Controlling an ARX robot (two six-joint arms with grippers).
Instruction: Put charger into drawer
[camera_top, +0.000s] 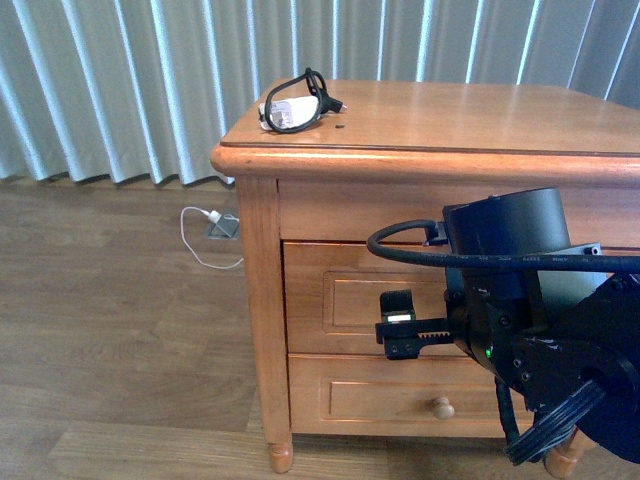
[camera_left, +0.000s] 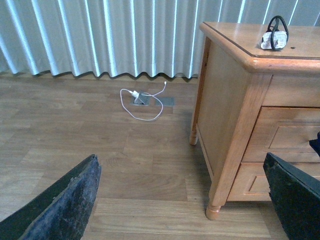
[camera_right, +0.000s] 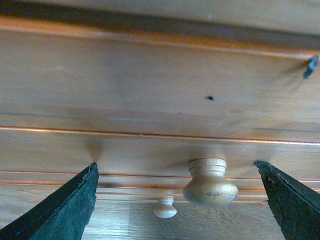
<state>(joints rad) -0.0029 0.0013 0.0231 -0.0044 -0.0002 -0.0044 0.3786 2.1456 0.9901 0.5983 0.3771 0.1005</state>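
Wood, honey-coloured and glossy, forms the nightstand (camera_top: 430, 125), its recessed-panelled upper drawer (camera_top: 340, 300) closed. Both the right gripper (camera_right: 175, 165), facing that front with the round pale knob (camera_right: 210, 182) seen between its rough dark fingers (camera_right: 65, 210) and touching neither, and the left gripper (camera_left: 181, 157) are spread wide and hold nothing. The charger (camera_top: 295, 105), a small white block ringed by thin black cable, lies near the top's left front corner.

I see the charger (camera_top: 293, 108) lying near the left front corner of the desk (camera_top: 480, 112). My right arm (camera_top: 530, 320) hangs before the shut drawer (camera_top: 345, 300). A white plug (camera_top: 212, 215) lies on the floor (camera_top: 100, 340).
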